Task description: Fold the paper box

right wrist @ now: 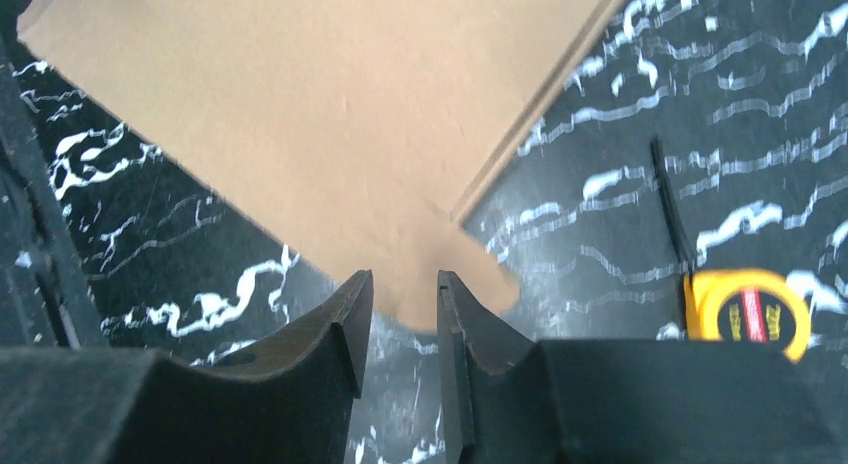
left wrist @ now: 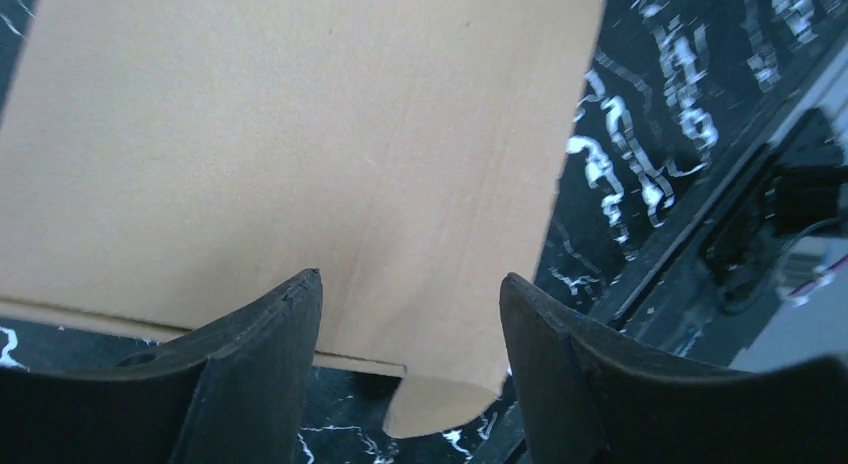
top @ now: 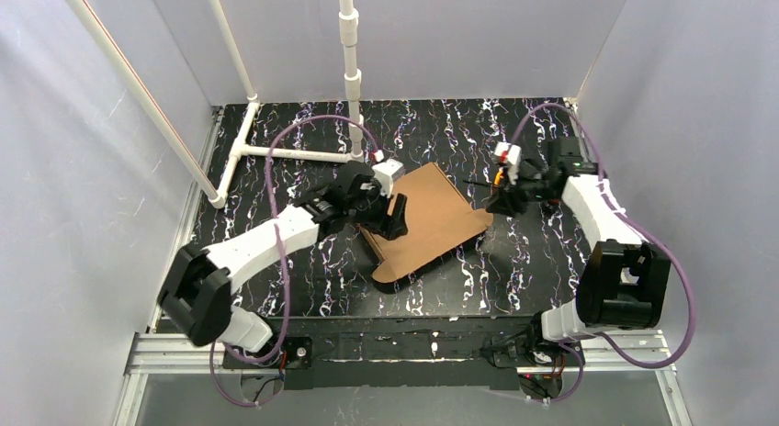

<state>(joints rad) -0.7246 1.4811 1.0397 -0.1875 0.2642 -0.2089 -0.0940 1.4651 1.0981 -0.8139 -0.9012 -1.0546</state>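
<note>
The paper box [top: 427, 219] is a folded-up brown cardboard box, its lid panel over the side walls, lying tilted on the black marbled table. My left gripper [top: 395, 217] is at its left edge. In the left wrist view this gripper [left wrist: 410, 294] stands open, its jaws wide apart over the cardboard panel [left wrist: 300, 134], and a rounded tab [left wrist: 445, 409] shows below between them. My right gripper [top: 494, 202] is at the box's right corner. In the right wrist view it [right wrist: 404, 284] has only a narrow gap, and its tips are at a rounded tab [right wrist: 490, 284] of the cardboard [right wrist: 340, 114].
A yellow tape measure [right wrist: 750, 314] lies on the table just behind the right gripper, with a thin black strip beside it. A white pipe frame [top: 294, 152] stands at the back left. White walls enclose the table on three sides.
</note>
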